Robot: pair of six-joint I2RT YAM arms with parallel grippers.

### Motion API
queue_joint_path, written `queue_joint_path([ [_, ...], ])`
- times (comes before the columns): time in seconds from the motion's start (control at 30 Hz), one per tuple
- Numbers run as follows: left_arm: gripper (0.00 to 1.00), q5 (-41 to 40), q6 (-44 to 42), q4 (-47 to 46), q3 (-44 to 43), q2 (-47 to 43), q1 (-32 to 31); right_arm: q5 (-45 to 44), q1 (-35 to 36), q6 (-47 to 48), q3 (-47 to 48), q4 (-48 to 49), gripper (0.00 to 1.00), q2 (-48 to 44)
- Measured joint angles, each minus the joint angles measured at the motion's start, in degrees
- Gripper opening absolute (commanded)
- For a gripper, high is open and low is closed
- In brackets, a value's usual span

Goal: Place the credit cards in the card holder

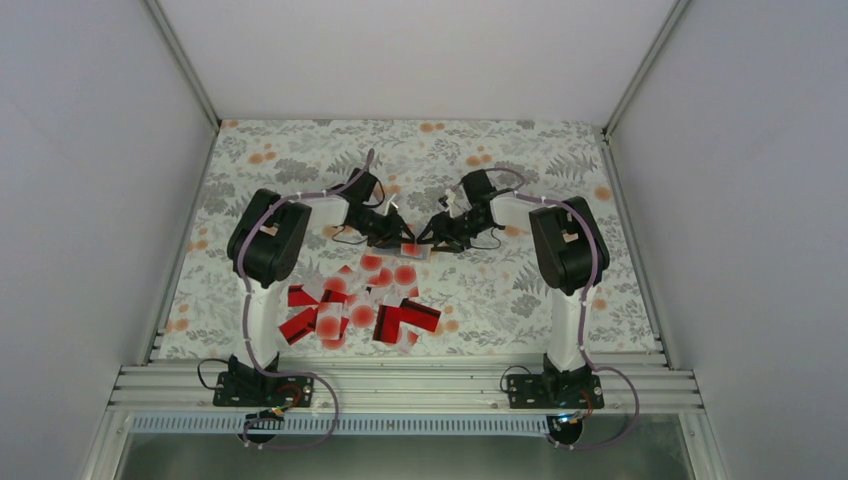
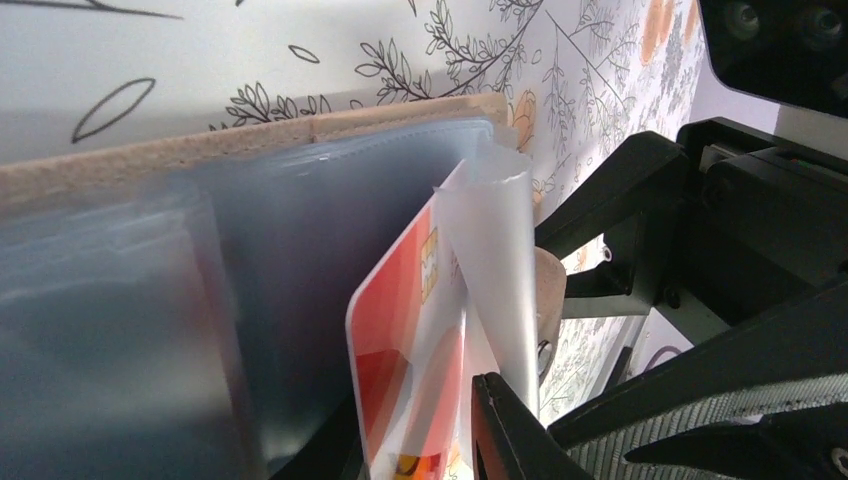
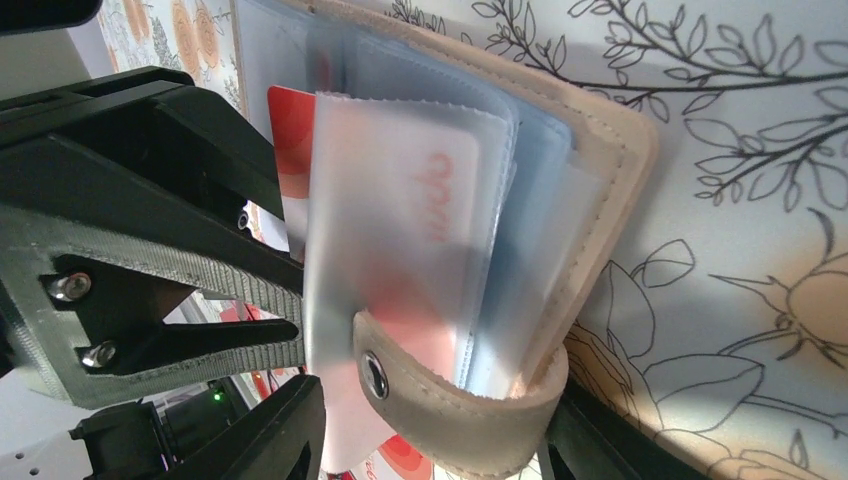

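Centrally, right tool (image 3: 435, 445) opening at card holder (image 3: 600, 150) edge; left tool (image 1: 398, 237) state unclear.

Left claw (image 1: 397, 238), right claw (image 1: 432, 238) tip-to-tip

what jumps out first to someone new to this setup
The bright red and white credit cards scattered across the near part of the floral tablecloth. Behind them the left gripper and right gripper meet at the open tan card holder, the right one opening, a red and white card partly inside a clear sleeve.
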State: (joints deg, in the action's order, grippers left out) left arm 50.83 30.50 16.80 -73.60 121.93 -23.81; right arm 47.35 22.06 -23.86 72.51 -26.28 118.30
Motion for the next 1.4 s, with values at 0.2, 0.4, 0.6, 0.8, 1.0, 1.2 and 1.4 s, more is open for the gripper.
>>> queue_joint_path([
  [0.2, 0.30, -1.07, -1.38, 2.38, -0.98, -0.11, -0.04, -0.13, 0.07, 0.13, 0.13, -0.15, 0.56, -0.13],
  [0.4, 0.47, -4.55, -3.19, 6.69, -3.08, -0.87, -0.15, -1.29, 0.33, 0.79, 0.37, -1.16, 0.58, -0.59],
  [0.6, 0.66, -5.77, -4.81, 9.18, -4.48, -1.33, -0.33, -3.39, 0.22, 1.57, 0.37, -3.23, 0.59, -1.62],
  [0.8, 0.76, -6.95, -5.81, 11.69, -6.47, -1.40, -0.87, -5.92, -0.11, 2.29, 0.35, -5.11, 0.59, -2.60],
  [1.0, 0.83, -12.92, -6.19, 16.04, -9.75, -1.40, -2.84, -8.09, -0.35, 2.51, 0.17, -6.25, 0.59, -3.45],
  [1.2, 0.98, -17.20, -5.92, 18.51, -11.89, -1.40, -4.55, -9.38, -0.72, 2.58, -0.92, -6.38, 0.59, -4.96],
  [1.4, 1.00, -22.45, -5.25, 22.80, -15.87, -0.24, -6.64, -9.33, -1.05, 2.40, -3.63, -5.75, 0.58, -6.43],
])
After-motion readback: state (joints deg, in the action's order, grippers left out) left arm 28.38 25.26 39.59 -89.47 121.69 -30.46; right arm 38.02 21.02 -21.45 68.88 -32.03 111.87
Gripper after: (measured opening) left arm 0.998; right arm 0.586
